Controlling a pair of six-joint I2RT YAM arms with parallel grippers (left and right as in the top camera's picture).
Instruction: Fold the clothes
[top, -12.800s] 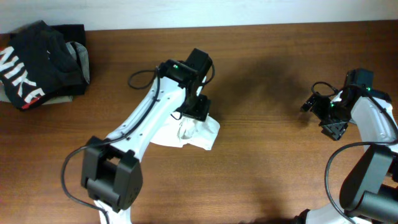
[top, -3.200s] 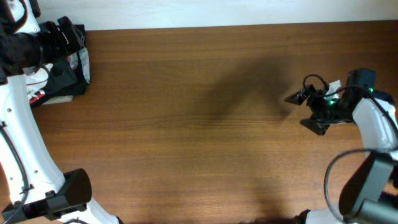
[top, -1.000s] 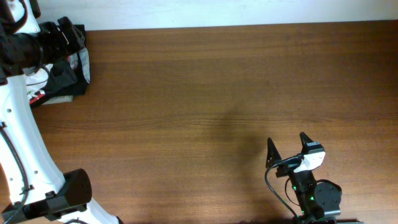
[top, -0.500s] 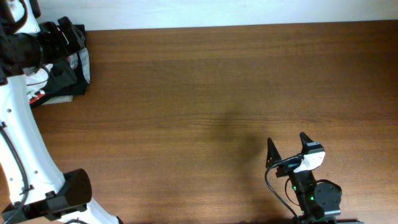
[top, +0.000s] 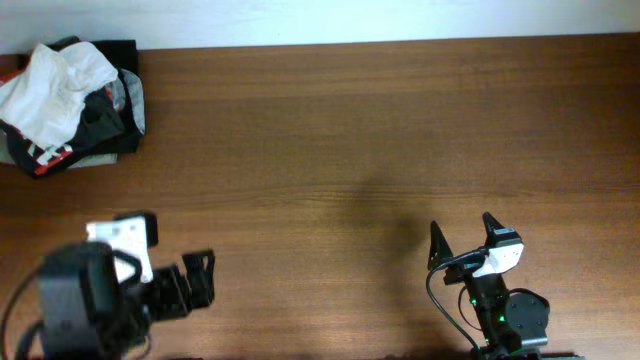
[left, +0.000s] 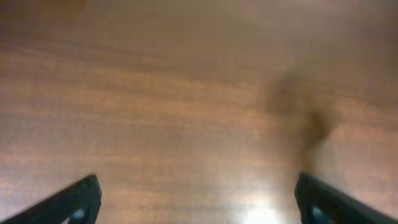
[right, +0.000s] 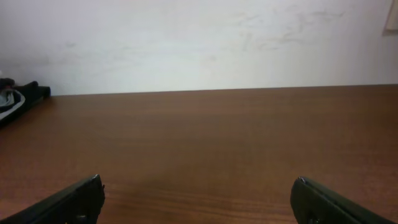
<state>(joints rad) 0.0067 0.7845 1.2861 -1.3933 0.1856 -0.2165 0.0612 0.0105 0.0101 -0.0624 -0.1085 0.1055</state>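
1. Pile (top: 100, 112) of clothes lies at the table's (top: 350, 120) 10 o'clock corner, white garment (top: 55, 75) on top, no clear long axis.
2. Nearer is the left gripper (top: 205, 280); the pile is at its 11 o'clock. It and the right gripper (top: 462, 225) are spread wide, empty.
3. The right wrist view catches the pile's edge (right: 15, 99) at 9 o'clock. The left wrist view shows only wood.

Even warm light; left wrist view blurred — glare low on the table (left: 186, 124); overhead sharp.

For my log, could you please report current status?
Left gripper open, empty. Right gripper open, empty. White garment atop clothes pile, back-left corner. Nothing obstructing.
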